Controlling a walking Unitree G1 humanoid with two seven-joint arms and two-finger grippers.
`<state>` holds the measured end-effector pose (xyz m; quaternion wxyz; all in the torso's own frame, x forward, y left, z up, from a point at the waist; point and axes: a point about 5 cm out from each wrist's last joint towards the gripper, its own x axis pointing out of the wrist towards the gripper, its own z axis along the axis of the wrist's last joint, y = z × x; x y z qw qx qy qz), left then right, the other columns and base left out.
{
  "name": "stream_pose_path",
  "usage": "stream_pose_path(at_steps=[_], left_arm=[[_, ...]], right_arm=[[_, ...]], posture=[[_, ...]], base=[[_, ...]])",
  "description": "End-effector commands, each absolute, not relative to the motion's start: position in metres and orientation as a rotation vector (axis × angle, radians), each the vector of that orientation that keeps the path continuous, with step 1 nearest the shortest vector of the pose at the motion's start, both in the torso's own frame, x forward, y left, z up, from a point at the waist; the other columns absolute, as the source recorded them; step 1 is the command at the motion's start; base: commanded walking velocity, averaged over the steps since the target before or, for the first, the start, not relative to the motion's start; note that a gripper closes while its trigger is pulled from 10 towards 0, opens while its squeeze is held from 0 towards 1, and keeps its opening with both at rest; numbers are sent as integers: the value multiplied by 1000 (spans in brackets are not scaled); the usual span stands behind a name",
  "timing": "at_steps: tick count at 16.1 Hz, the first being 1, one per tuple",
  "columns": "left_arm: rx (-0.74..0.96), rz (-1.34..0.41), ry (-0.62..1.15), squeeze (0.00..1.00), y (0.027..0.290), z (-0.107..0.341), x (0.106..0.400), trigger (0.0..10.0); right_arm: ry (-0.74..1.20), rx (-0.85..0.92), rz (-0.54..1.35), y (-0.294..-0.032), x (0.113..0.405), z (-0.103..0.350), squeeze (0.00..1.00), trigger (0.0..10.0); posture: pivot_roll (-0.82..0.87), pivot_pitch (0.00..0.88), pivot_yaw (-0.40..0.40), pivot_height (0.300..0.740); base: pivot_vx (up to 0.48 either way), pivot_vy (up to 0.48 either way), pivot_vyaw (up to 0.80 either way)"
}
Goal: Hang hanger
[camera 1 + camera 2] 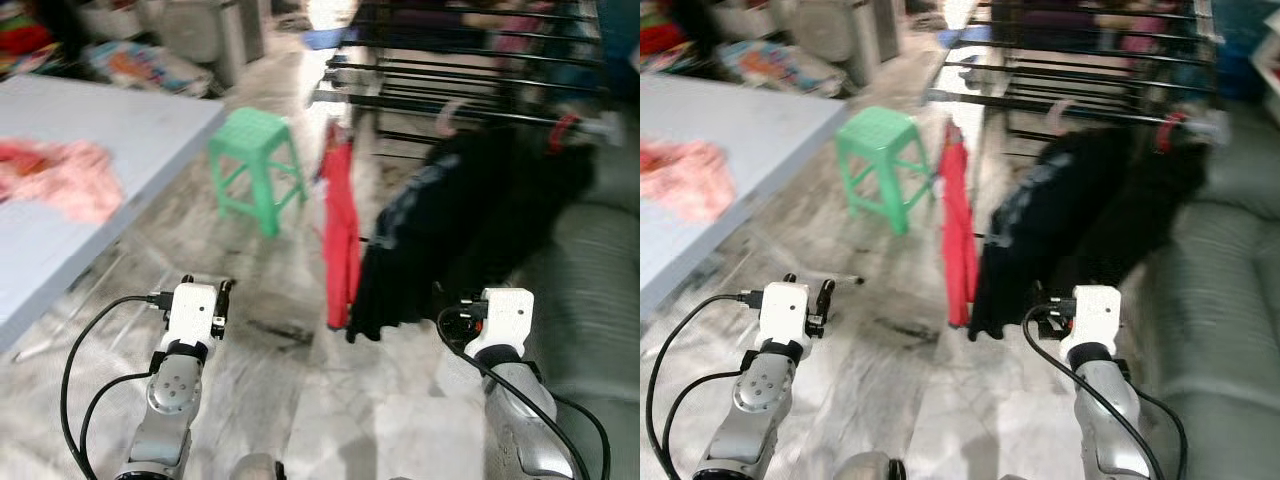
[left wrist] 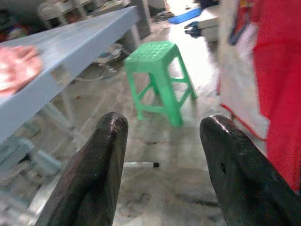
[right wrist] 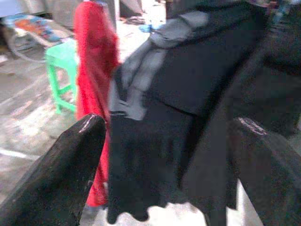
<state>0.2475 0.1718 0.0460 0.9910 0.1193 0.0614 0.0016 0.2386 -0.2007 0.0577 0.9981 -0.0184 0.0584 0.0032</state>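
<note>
Right claw (image 3: 164, 155) gapes at black garment (image 3: 188, 94); left claw (image 2: 164, 155) faces stool (image 2: 157, 70).

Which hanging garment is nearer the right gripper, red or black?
The black garment, hanging just ahead of the right gripper; the red one hangs beyond it, toward the green stool.

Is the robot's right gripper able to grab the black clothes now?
Probably yes. The right gripper is open and faces the black clothes hanging from the rack, with nothing between them; it would just need to move forward.

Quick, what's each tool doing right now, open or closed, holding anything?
Left tool: open, empty, above the floor facing the green stool.
Right tool: open, empty, pointed at the black garment.
</note>
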Motion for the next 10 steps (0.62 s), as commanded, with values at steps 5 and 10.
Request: stream_pose_path(at_steps=[5,10], left_arm=[[239,2,126,0,173,46,248,10000],[214,-44,109,0,170,49,251,10000]], right_arm=[[101,-36,25,-196,242,60,0,10000],[91,-21,8,-198,243,61,0,10000]], posture=[[-31,0,62,740],[-36,0,63,740]], base=[[0,0,640],[76,0,0]])
